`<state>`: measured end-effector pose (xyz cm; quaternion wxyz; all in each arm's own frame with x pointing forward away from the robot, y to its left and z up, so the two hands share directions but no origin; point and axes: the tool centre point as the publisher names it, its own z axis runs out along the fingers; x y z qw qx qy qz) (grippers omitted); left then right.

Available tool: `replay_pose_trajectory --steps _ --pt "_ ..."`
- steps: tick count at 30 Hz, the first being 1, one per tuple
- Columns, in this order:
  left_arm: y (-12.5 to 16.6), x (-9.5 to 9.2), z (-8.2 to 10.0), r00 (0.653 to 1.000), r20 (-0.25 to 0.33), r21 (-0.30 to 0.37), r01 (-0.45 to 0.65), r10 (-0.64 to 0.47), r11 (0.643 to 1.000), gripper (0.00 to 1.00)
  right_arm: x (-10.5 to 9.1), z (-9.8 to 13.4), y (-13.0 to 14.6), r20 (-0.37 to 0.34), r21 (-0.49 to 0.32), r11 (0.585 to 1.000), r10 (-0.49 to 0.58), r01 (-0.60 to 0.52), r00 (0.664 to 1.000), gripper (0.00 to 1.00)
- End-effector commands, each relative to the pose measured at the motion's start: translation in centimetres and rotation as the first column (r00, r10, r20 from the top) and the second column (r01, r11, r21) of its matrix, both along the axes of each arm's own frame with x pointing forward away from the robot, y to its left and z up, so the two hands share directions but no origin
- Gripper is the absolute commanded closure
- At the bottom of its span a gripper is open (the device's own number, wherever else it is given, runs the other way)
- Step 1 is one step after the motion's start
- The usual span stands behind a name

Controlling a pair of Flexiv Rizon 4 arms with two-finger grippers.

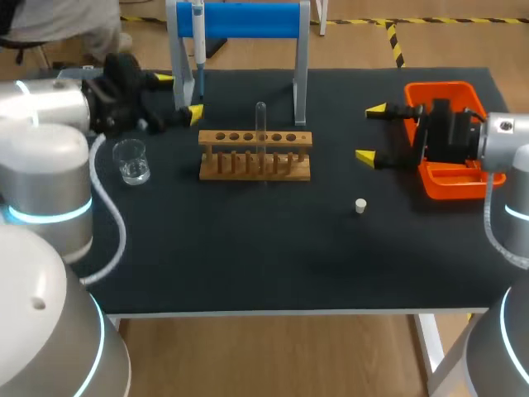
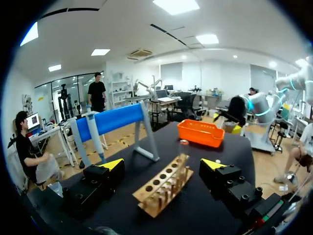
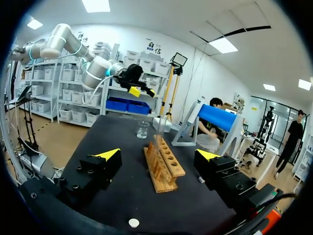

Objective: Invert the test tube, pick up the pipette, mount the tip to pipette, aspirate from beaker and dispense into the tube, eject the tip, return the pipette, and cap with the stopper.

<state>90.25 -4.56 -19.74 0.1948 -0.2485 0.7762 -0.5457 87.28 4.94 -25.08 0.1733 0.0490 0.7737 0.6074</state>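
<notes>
Head view, look: where is the test tube (image 1: 261, 124)?
— Standing up in the wooden rack (image 1: 254, 155), in the middle of the worktop (image 1: 248, 256).
Could it break?
— I think so. It looks like thin, clear glass, light and slippery. I would take it by the bare part above the rack, from two sides, and squeeze softly.
Is any hand holding it?
— No. The left hand (image 1: 178, 97) is wide and holds nothing, near the pipette (image 1: 198, 33) hanging on the blue stand (image 1: 248, 21). The right hand (image 1: 371, 132) is wide too, with nothing in it, beside the orange tray (image 1: 450, 91).
And the stopper (image 1: 360, 206)?
— Small and white, lying alone on the worktop, apart from the rack. The beaker (image 1: 131, 161) sits on the rack's left side.
Any words to read?
— None that I can make out on the tube, rack or beaker.
</notes>
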Motion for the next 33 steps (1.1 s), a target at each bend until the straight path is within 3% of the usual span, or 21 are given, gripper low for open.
replay_pose_trajectory --steps 1,10,33 --pt "-0.4 -4.1 -0.2 0.999 0.025 -0.027 -0.027 0.028 0.999 0.00 0.0 -0.1 0.0 0.001 -0.001 1.000 -0.002 0.002 1.000 0.00" --pt "-2.0 -7.1 -0.5 0.997 0.019 -0.033 -0.074 0.074 0.997 0.00 0.0 -0.1 0.0 0.001 -0.001 1.000 -0.002 0.002 1.000 0.00" --pt "-2.0 -7.1 -0.5 0.997 0.019 -0.033 -0.074 0.074 0.997 0.00 0.0 -0.1 0.0 0.001 -0.001 1.000 -0.002 0.002 1.000 0.00"
